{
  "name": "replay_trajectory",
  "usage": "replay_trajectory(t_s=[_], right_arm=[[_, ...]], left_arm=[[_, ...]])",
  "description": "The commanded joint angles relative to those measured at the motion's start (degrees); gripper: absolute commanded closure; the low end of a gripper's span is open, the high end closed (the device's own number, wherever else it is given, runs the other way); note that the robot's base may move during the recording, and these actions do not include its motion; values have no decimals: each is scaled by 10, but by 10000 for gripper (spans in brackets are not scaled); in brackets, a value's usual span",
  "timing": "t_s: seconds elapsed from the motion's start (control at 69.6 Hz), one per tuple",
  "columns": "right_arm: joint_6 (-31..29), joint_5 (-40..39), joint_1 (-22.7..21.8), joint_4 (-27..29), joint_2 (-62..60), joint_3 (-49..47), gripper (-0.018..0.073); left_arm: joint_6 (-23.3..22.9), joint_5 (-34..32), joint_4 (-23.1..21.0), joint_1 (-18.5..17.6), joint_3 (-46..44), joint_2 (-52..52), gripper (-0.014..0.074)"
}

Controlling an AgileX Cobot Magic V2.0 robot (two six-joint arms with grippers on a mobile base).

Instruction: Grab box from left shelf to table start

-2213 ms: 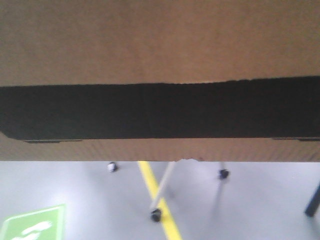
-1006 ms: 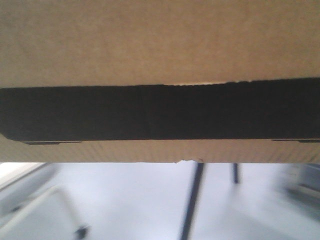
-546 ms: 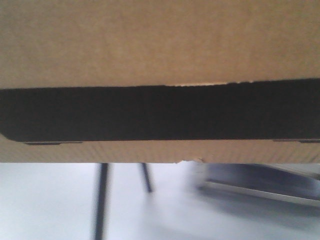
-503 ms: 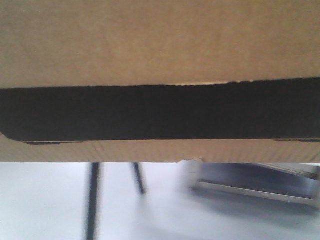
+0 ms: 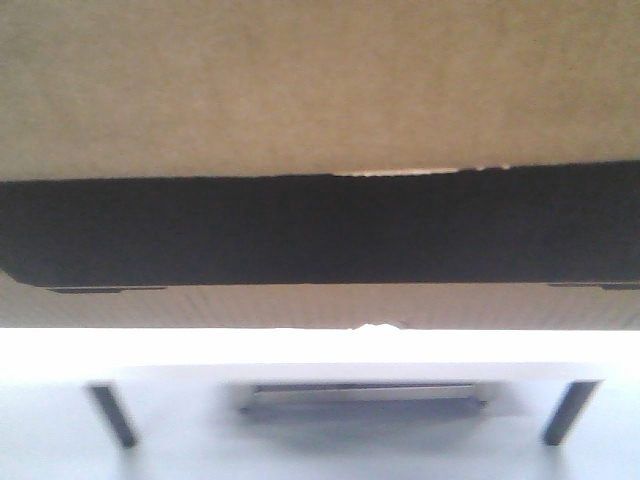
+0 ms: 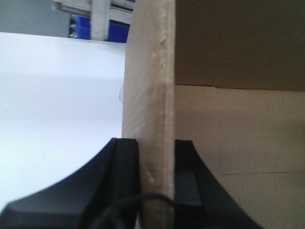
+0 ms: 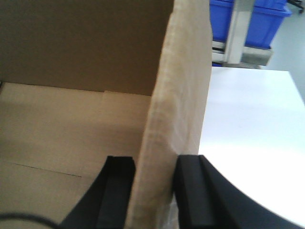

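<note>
The brown cardboard box (image 5: 320, 90) fills the top two thirds of the front view, its black printed panel (image 5: 320, 230) running across the whole width. My left gripper (image 6: 156, 157) is shut on the box's left wall (image 6: 147, 95), one finger inside and one outside. In the same way my right gripper (image 7: 155, 176) is shut on the right wall (image 7: 183, 81). The white table (image 5: 300, 345) lies just below the box, and it shows beside both walls (image 6: 57, 95) (image 7: 248, 119). A metal upright of the shelf (image 6: 100, 21) (image 7: 238, 33) stands beyond the table.
Dark table legs (image 5: 115, 415) (image 5: 570, 410) stand on pale floor, with a grey flat object (image 5: 360, 395) under the tabletop. Blue plastic bins (image 7: 228, 19) (image 6: 78, 26) sit on the rack behind the table. The box blocks most of the front view.
The background under the box has swept sideways: floor with a yellow line, then dark legs and a grey object, now the white table squarely ahead. The box and both grips stay the same.
</note>
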Motion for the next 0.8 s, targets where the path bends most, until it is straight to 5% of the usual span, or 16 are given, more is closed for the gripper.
replay_trajectory(t_s=[0.0,0.79], right_arm=[[4,-85,0,19,8,-20,504],[4,-85,0,19,8,-20,504]], left_arm=[[-17,-117,-55,-8,-25,-5,693],[-17,-117,-55,-8,-25,-5,692]])
